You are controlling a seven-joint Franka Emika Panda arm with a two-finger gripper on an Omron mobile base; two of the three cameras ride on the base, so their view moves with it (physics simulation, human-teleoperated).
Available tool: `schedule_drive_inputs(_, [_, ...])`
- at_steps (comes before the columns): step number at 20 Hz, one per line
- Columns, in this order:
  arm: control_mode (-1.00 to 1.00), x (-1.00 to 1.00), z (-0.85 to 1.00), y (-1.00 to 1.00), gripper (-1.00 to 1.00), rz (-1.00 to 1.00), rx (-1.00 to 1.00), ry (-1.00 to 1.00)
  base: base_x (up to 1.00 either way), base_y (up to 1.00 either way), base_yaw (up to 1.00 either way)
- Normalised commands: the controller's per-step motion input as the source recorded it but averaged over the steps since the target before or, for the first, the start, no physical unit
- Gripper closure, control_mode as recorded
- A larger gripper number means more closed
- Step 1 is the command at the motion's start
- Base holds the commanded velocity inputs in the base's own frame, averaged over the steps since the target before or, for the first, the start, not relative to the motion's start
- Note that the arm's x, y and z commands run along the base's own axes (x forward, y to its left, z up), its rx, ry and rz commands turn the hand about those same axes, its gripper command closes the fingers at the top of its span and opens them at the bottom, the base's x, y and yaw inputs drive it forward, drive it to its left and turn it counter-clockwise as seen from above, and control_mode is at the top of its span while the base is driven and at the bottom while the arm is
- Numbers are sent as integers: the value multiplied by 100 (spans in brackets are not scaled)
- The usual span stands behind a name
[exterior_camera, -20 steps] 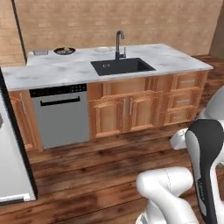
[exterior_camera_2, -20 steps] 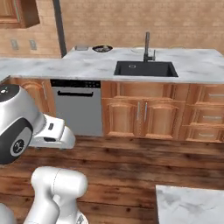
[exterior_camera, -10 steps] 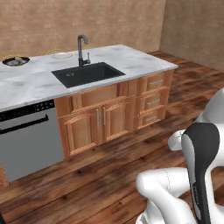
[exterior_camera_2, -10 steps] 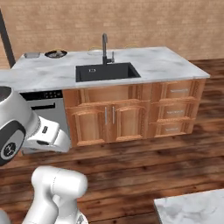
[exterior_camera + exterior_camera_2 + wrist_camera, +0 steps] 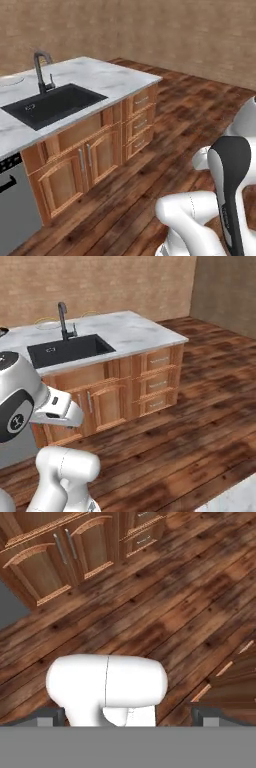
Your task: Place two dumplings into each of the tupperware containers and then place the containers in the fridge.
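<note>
A: What is the bench [image 5: 107, 75] made of?
B: Pale marbled stone, smooth with a soft sheen. The sink [image 5: 52, 103] set into it looks matt black, and the faucet [image 5: 42, 70] is dark metal.
A: And below?
B: The cabinets [image 5: 135, 388] are warm varnished wood with raised panels and thin brushed-metal handles. The dishwasher [image 5: 12, 207] front is flat grey metal.
A: The floor [image 5: 200, 421]?
B: Dark wooden planks, grainy, slightly glossy. The wall [image 5: 165, 30] looks like rough tan brick.
</note>
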Motion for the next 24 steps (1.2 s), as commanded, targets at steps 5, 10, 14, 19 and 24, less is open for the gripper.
schedule_drive_inputs(5, [100,0,0,0,-100,0,0,0,23,37,-87])
schedule_drive_inputs(10, [100,0,0,0,-100,0,0,0,33,43,-84])
schedule_drive_inputs(14, [100,0,0,0,-100,0,0,0,51,53,-77])
schedule_drive_inputs(19, [100,0,0,0,-100,0,0,0,88,73,-59])
schedule_drive_inputs(24, [100,0,0,0,-100,0,0,0,100,100,-7])
